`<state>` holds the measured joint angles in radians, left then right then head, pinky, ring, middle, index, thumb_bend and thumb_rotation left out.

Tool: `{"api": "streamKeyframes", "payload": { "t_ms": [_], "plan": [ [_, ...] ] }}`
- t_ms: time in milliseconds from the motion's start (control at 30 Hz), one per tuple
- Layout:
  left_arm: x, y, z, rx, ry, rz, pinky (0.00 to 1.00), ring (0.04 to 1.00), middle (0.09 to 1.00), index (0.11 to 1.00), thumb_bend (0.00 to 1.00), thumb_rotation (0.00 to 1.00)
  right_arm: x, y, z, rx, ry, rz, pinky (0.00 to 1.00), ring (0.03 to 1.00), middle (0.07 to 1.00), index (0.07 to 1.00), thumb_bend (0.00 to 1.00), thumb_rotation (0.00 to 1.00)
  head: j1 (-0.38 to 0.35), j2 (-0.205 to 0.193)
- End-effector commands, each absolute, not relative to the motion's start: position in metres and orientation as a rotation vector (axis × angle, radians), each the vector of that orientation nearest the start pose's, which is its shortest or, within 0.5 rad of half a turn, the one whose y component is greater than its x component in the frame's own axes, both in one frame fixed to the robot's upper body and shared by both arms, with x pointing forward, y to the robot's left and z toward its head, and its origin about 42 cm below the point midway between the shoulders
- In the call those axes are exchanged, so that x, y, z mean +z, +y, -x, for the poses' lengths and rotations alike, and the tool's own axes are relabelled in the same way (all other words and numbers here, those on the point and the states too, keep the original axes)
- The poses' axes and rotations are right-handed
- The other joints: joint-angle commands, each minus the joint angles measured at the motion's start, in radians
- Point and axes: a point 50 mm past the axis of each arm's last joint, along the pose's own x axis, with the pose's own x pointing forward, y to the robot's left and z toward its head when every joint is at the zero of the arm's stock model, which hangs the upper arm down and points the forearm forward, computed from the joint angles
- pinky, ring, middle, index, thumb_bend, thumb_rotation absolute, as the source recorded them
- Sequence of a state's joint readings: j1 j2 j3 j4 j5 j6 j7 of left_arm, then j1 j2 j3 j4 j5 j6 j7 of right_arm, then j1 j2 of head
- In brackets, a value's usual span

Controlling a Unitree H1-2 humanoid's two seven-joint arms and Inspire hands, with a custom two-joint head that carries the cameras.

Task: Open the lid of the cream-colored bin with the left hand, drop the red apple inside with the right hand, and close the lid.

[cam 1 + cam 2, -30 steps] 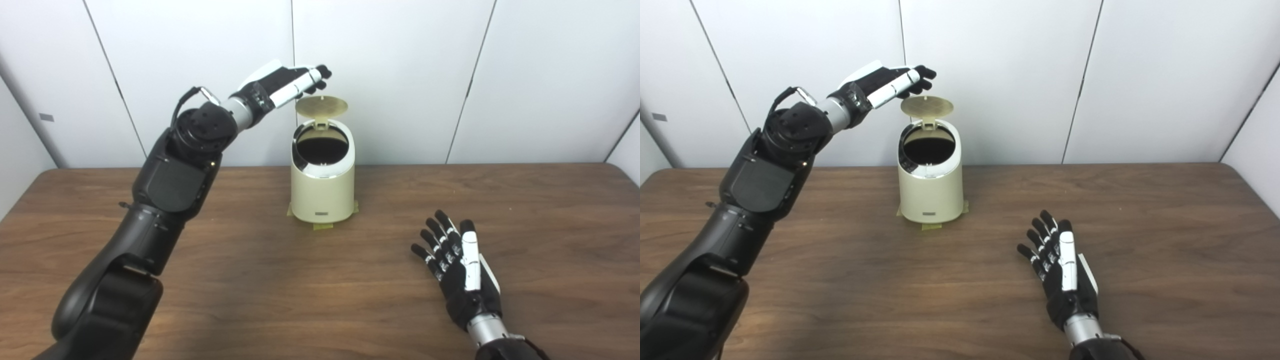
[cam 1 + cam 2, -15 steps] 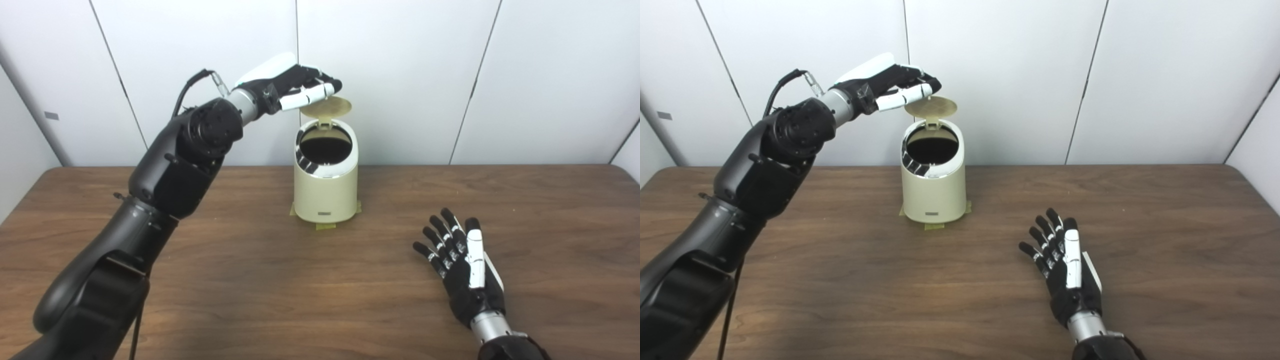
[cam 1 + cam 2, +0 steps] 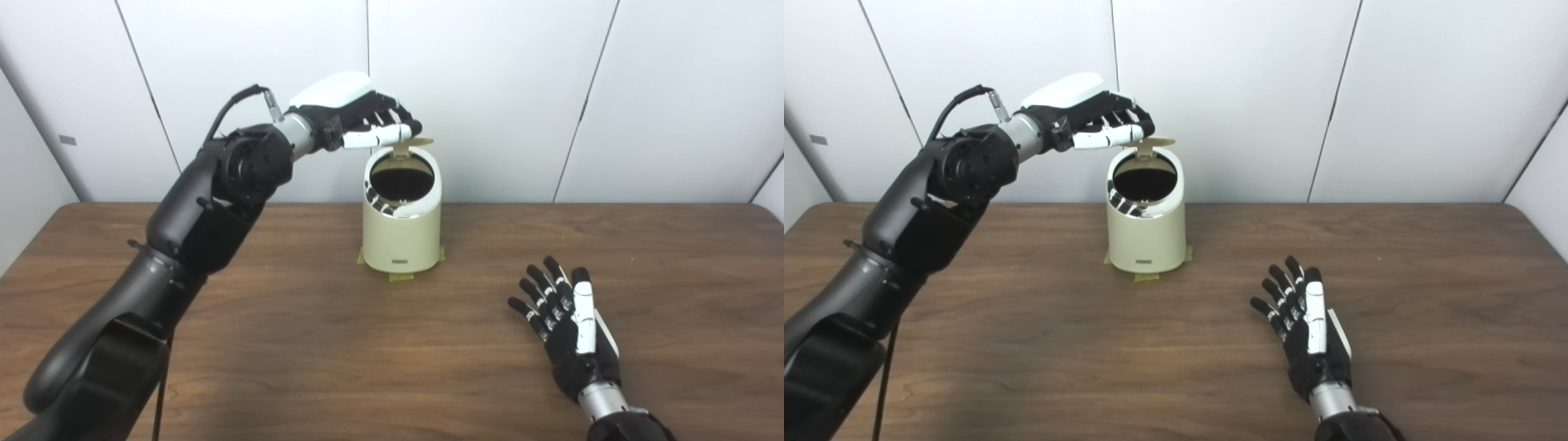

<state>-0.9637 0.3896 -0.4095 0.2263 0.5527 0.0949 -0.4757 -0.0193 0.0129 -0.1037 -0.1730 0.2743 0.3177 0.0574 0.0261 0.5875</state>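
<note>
Bin (image 3: 401,236) stands at the table's (image 3: 306,343) far middle, mouth uncovered, lid (image 3: 411,143) tipped partway over it. I see my left hand (image 3: 358,119) on the lid's top, fingers loosely curled. My right hand (image 3: 572,334) lies near-right of the bin, spread, empty. No apple visible to me.

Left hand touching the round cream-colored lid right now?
Touching: in the right eye view the left hand fingers press on the tilted lid, no gap visible.
</note>
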Motion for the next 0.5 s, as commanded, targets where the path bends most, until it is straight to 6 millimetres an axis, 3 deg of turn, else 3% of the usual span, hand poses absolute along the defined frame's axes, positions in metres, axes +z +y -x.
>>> {"api": "streamKeyframes", "payload": {
  "t_ms": [0,467],
  "plan": [
    [0.397,0.157,-0.488,-0.494,-0.489,-1.293,0.65,0.697,0.703,0.757,0.55,1.00,0.133,-0.224,-0.291,0.033,0.104,-0.290,0.81,0.933,0.942,0.999,0.54,1.00,0.001,0.000],
    [0.367,0.151,-0.475,-0.591,-0.435,-1.355,0.67,0.736,0.768,0.801,0.56,1.00,0.134,-0.225,-0.292,0.039,0.135,-0.295,0.81,0.935,0.951,1.000,0.54,1.00,-0.004,0.010]
  ]
}}
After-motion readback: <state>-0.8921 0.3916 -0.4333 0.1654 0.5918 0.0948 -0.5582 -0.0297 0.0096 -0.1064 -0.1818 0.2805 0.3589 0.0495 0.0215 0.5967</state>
